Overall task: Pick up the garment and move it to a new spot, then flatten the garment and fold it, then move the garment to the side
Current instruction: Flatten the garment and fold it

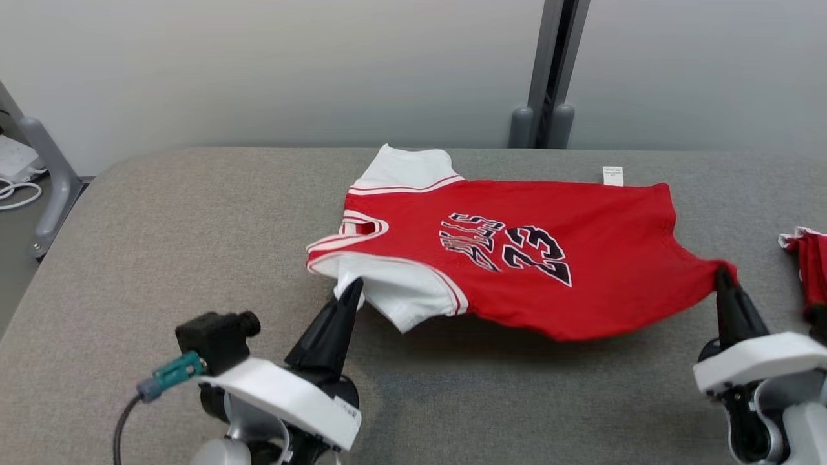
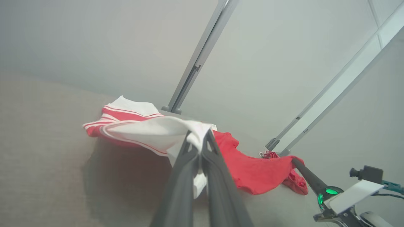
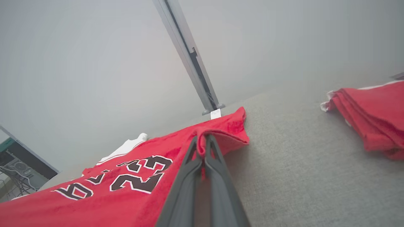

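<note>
Grey cloth covers the table point(image 1: 194, 213), which ends at a pale wall point(image 1: 258, 64) with a dark post point(image 1: 552, 71) rising behind the far edge.

Both arms reach in from the near edge, fingers pointing toward the far edge and held about level. The left gripper point(image 1: 352, 287) is left of the table's middle, its white wrist block and a black camera with a teal plug behind it. Its fingers are pressed together on a white fold of the jersey point(image 1: 614, 258). In the left wrist view that white cloth bunches over the tips of the left gripper point(image 2: 198, 135) and hangs down between them. The right gripper point(image 1: 722, 274) is near the right edge, clamped on the near red hem corner. The right wrist view shows red cloth pinched between the tips of the right gripper point(image 3: 202, 138).

Between the two grips the jersey lies face up around the table's middle. Its long axis runs left to right, neck and white shoulders toward the left edge, hem toward the right edge. The number 23 reads sideways from the near edge. Its far side rests on the table, while the near side sags between the grippers, with a shadow under it. A white tag point(image 1: 612, 175) sticks out at the far hem corner.

A red pile point(image 1: 811, 265) of folded cloth sits at the right edge, apart from the jersey.
</note>
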